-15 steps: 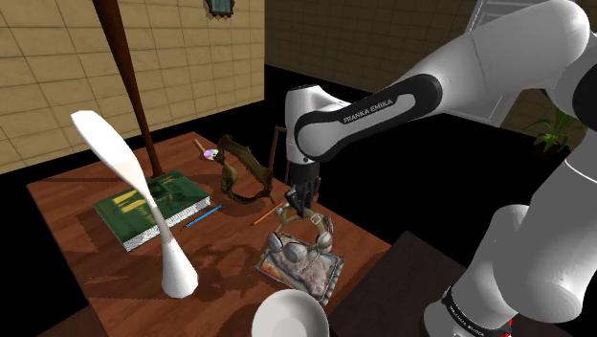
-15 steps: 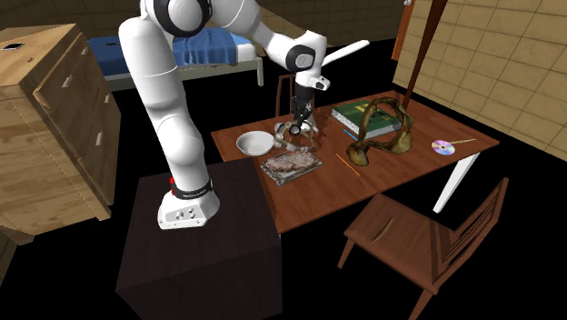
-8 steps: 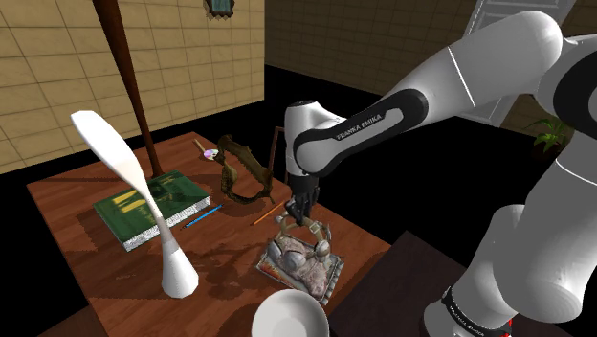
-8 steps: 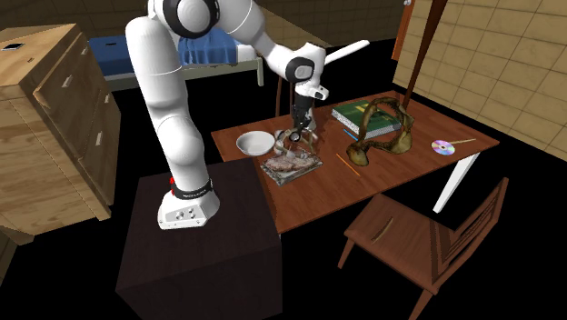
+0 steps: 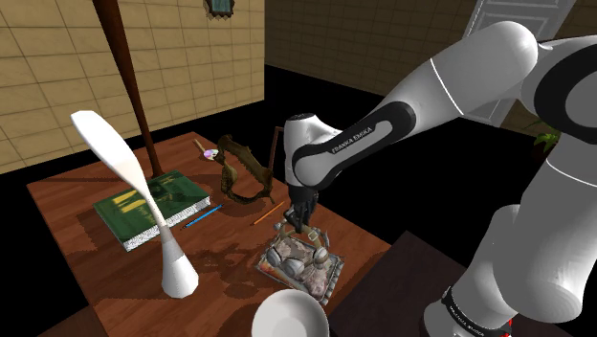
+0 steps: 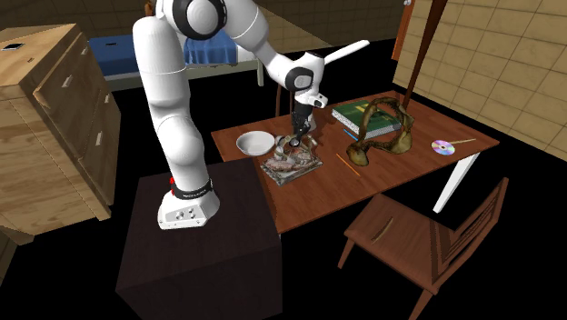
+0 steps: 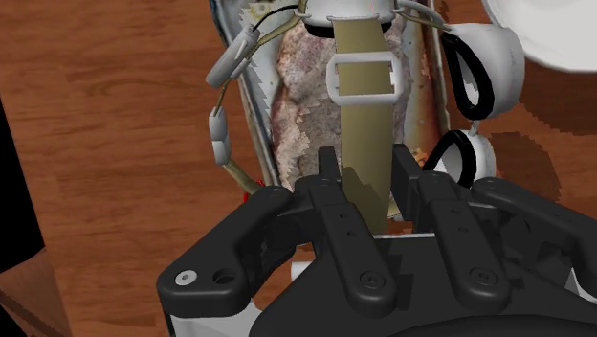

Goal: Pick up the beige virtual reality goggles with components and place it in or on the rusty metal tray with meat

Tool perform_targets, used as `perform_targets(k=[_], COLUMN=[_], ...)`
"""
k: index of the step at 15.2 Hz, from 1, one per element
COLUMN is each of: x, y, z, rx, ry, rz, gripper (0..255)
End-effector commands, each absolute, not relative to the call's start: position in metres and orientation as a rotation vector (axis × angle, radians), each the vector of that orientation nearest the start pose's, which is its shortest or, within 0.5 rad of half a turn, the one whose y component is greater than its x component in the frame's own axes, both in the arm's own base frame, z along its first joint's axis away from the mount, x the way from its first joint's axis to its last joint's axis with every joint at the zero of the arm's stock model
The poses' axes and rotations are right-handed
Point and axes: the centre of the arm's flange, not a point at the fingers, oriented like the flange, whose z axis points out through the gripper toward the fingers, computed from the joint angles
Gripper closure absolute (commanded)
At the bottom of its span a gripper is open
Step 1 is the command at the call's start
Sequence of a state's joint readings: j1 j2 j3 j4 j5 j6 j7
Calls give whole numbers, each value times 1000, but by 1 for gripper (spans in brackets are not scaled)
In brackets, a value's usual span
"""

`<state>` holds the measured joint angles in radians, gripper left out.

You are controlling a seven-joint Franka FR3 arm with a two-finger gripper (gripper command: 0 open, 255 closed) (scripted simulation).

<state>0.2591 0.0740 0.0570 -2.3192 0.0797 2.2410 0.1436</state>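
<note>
Goggles (image 5: 298,249) hang by their beige strap (image 7: 364,134), pinched in the end effector (image 7: 366,180), low over the meat (image 7: 297,96) in the tray (image 5: 334,279) at the table's (image 5: 86,206) near right — so, I judge, release leaves them inside.

The shoulder view sits close beside and a little behind the stand (image 5: 411,287). It looks down across the desk (image 5: 67,211) toward the tan brick walls (image 5: 57,67), with the arm (image 5: 383,115) crossing in from its right. The second exterior view is farther off and higher, looking over the stand from its opposite flank, so the whole desk and a chair (image 6: 418,232) fit in; both views share the tray (image 5: 328,280), the white bowl (image 5: 290,316) and the green book (image 5: 143,206). The wrist view looks straight down along the end effector (image 7: 368,168), very near the tray, and catches the bowl's rim.
</note>
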Motion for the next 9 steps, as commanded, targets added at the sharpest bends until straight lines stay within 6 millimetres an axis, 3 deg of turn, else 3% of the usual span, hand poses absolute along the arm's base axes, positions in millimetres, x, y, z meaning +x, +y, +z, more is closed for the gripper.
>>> perform_targets(k=[1, 5, 6, 9], x=[473, 473, 473, 473], y=[157, 157, 157, 157], z=[297, 297, 297, 297], rx=[-3099, -3099, -3099, -3099], ry=[-184, -184, -184, -184], rz=[251, 251, 251, 251], gripper=[255, 255, 0, 0])
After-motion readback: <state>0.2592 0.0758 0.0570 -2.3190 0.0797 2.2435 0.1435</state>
